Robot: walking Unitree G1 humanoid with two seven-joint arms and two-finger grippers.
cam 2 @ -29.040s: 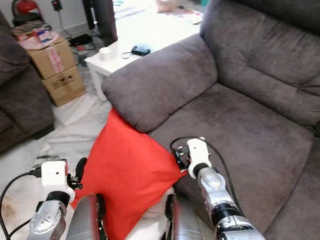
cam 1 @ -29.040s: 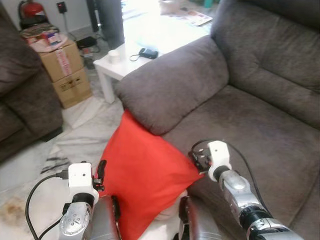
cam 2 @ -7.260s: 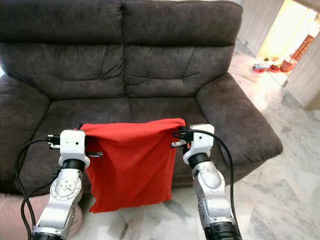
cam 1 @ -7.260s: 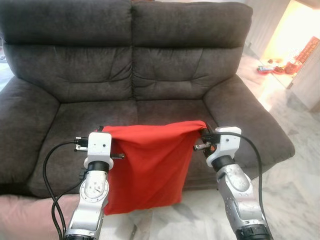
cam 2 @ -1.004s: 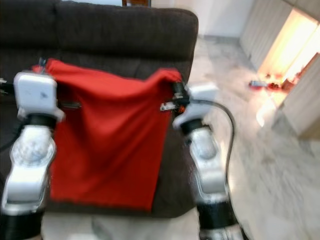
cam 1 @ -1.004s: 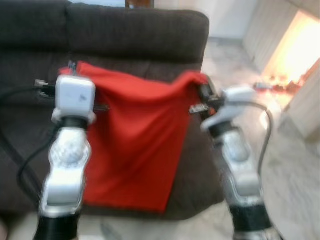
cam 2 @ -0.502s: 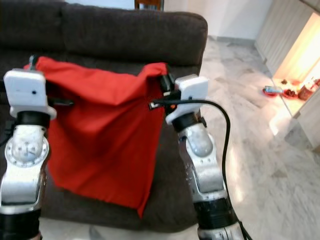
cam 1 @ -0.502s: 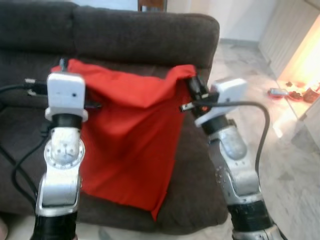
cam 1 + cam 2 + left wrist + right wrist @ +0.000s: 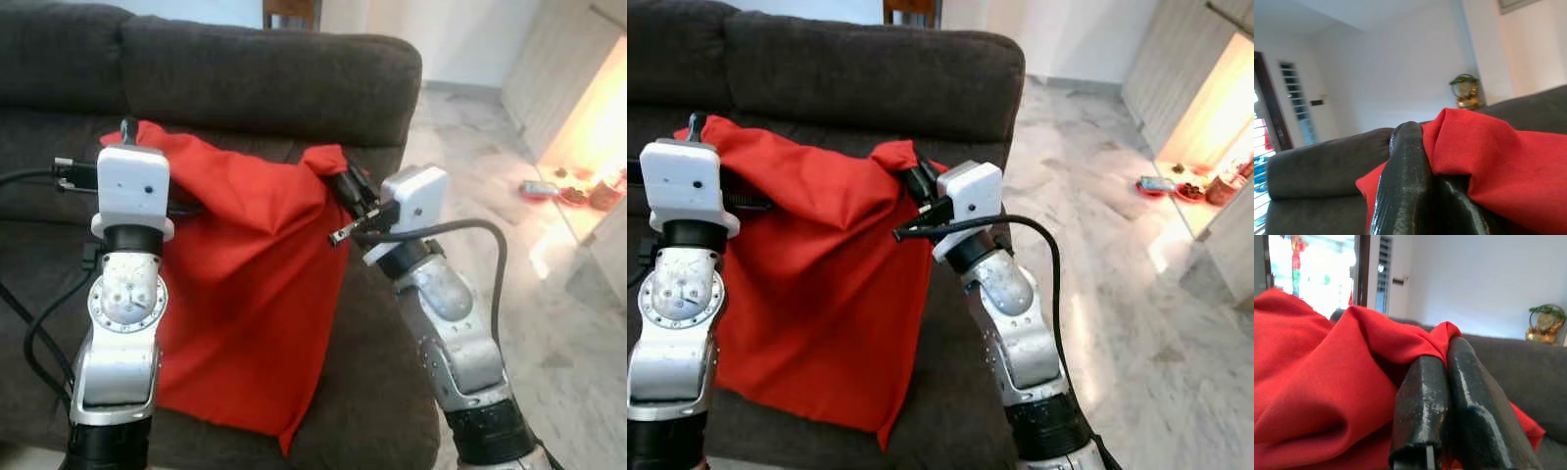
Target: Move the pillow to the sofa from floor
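Observation:
The red pillow (image 9: 245, 294) hangs by its top edge in front of the dark grey sofa's (image 9: 274, 78) backrest, its lower corner down over the seat. My left gripper (image 9: 125, 132) is shut on the pillow's top left corner. My right gripper (image 9: 338, 178) is shut on the top right corner, which is bunched up. In the left wrist view a black finger (image 9: 1405, 186) presses into red cloth (image 9: 1498, 171). The right wrist view has both fingers (image 9: 1420, 411) together with red fabric (image 9: 1317, 382) pinched at their tips.
Pale marble floor (image 9: 568, 323) spreads to the right of the sofa's end. Small items lie on the floor by a bright opening (image 9: 578, 191) at the far right. A wooden chair back (image 9: 291, 12) rises behind the sofa.
My right gripper has moved inward toward the left one, so the pillow's top edge has gone slack and folded. The left gripper has risen well above where it was.

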